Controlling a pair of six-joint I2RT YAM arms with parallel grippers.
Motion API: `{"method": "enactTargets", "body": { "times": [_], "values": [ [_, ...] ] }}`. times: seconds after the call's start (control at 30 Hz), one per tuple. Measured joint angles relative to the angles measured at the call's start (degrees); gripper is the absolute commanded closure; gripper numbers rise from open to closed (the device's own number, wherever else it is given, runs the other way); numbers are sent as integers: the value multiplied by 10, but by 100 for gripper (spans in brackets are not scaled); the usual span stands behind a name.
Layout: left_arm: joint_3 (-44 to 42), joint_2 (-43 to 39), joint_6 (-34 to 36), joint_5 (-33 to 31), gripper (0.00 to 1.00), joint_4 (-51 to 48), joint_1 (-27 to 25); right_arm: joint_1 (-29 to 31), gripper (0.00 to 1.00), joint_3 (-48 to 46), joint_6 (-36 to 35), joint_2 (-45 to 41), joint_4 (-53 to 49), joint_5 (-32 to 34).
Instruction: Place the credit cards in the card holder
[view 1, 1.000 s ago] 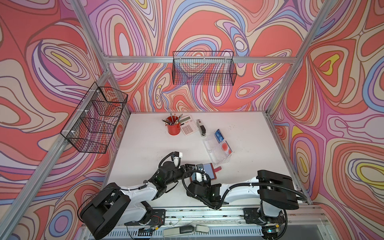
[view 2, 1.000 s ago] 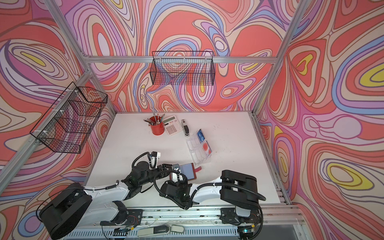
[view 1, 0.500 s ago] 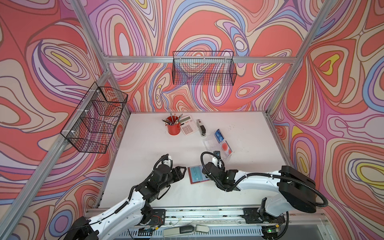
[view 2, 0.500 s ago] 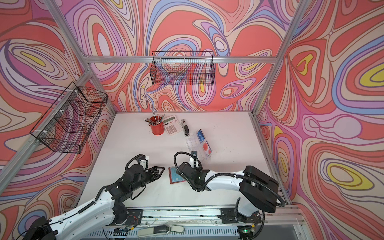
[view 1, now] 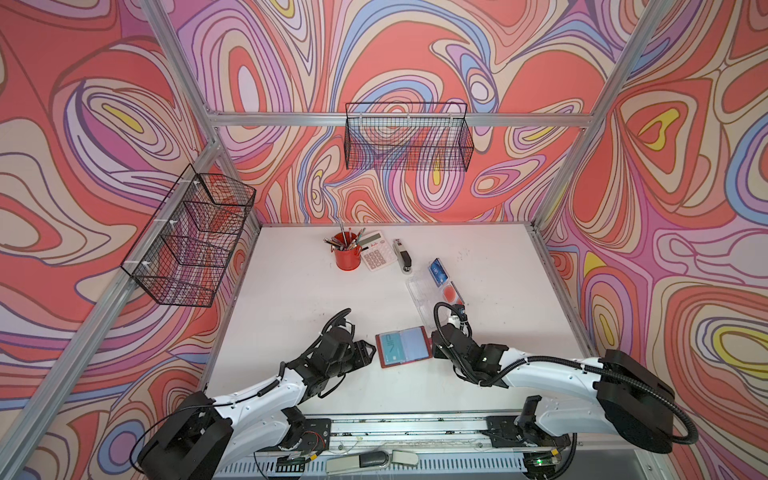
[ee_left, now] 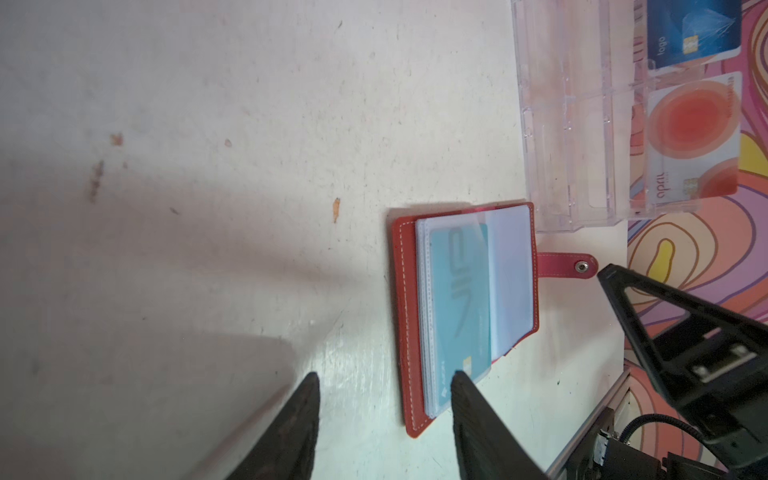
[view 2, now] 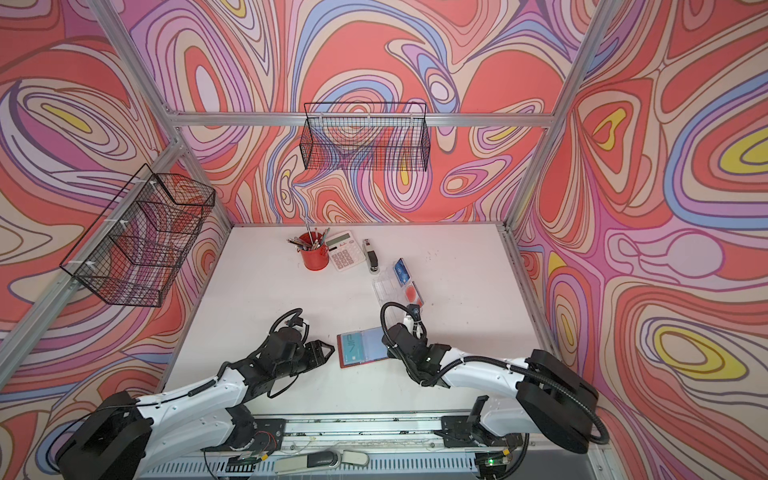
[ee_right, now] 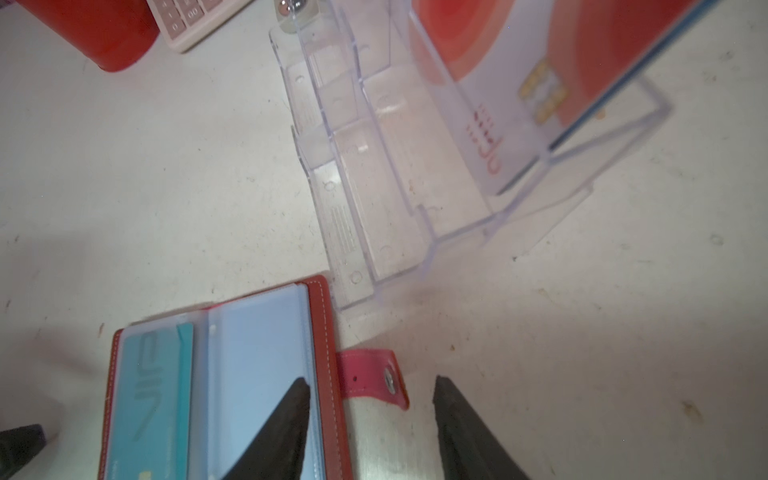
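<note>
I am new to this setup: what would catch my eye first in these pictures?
The open red card holder lies flat on the table, a teal card in its clear sleeve, between the left pincer and the right pincer, both open. Beyond it a clear tray holds a blue card and a pale card with a red-orange circle.

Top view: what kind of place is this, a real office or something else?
Probably a robot test cell dressed as a desk: silver aluminium frame with swirl-printed walls, two white robot arms, and props like a red pencil cup and pale calculator on the white tabletop.
</note>
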Motion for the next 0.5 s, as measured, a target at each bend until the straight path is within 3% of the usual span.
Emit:
{"method": "enactTargets", "body": {
  "times": [0.07, 0.2, 0.5],
  "values": [
    [0, 14, 0, 6, 48, 10, 0, -14, 62, -12, -14, -18, 15, -12],
    [1, 34, 0, 12, 48, 28, 0, -46, 62, -31, -33, -43, 30, -39],
    [3, 39, 0, 12, 49, 39, 0, -139, 70, -83, -72, -48, 90, -158]
  ]
}}
